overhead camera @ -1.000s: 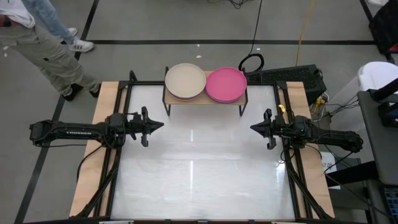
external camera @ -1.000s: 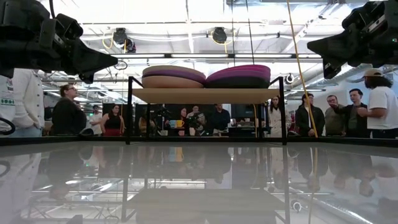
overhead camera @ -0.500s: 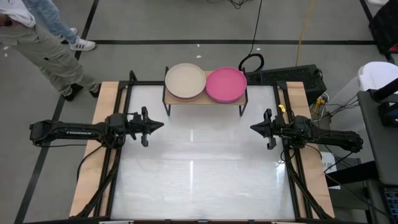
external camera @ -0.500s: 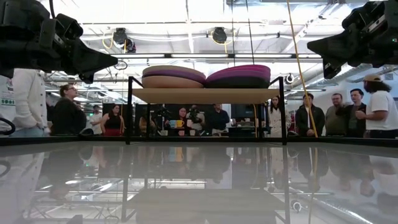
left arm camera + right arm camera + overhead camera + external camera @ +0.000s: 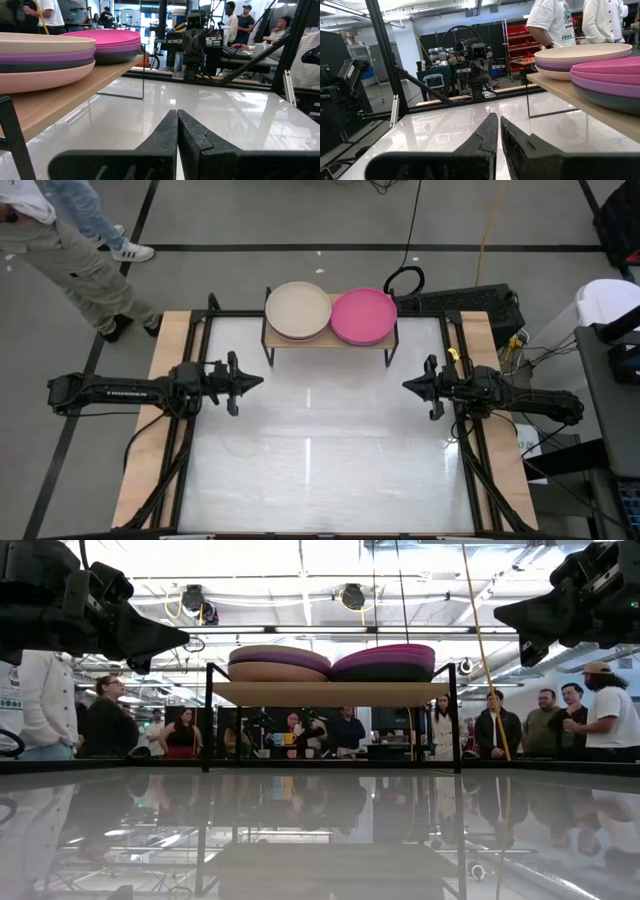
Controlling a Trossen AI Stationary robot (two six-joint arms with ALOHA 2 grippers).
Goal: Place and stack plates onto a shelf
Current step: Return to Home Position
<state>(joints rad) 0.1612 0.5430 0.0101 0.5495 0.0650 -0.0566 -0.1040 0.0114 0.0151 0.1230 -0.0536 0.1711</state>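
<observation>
1. Plates, two stacks side by side and touching at the rims. One is topped by the beige plate (image 5: 298, 310), with purple, dark and salmon-peach layers under it. The other is topped by a pink plate (image 5: 362, 316) and has a dark one at the bottom. I count four layers in each.
2. Shelf (image 5: 330, 693): a light-wood board on thin black legs that carries both stacks. It stands back from both end effectors, in the gap between them, at the far edge of the surface (image 5: 320, 460).
3. Progress: no plate lies loose on the surface, so by my reckoning the stacking is done. Only parking the arms is left.
4. Left end effector (image 5: 258, 381): fingers pressed together and holding nothing. It hangs above the surface, short of the shelf, on the beige stack's side.
5. Right end effector (image 5: 405, 386): fingers drawn in to a hairline gap, also empty. It faces the left one across the surface, on the pink stack's side.
6. Edges and room: the two end effectors are well apart, with bare white top between them and in front of the shelf. Black frame rails (image 5: 196, 410) and wooden borders run close beside each arm. Each tip is near the shelf's front leg on its side. Onlookers (image 5: 560, 720) stand beyond the far edge.
</observation>
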